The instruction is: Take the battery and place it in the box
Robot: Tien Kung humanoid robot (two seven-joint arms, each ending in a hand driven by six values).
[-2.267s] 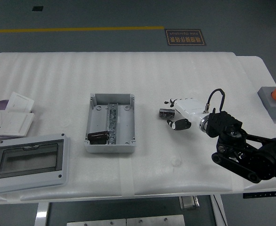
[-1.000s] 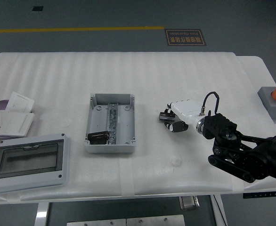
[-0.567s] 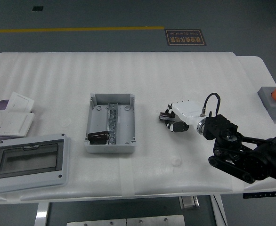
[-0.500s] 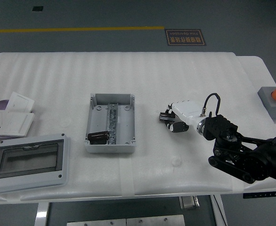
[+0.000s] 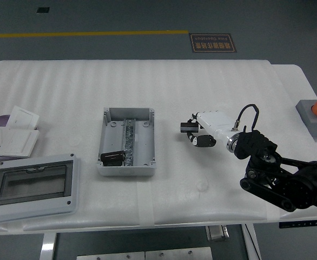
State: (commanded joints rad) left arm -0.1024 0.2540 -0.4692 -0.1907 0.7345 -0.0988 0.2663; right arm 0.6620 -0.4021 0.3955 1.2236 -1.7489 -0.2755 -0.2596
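We judge the step is carrying the battery (image 5: 187, 127) to the box (image 5: 126, 141), which lies well to the left of the right hand (image 5: 197, 134). The hand's fingers (image 5: 204, 141) look closed on the small dark battery (it is hard to see how firmly). Next we must move left over the box, then release. A dark piece already lies inside; we cannot tell what it is.
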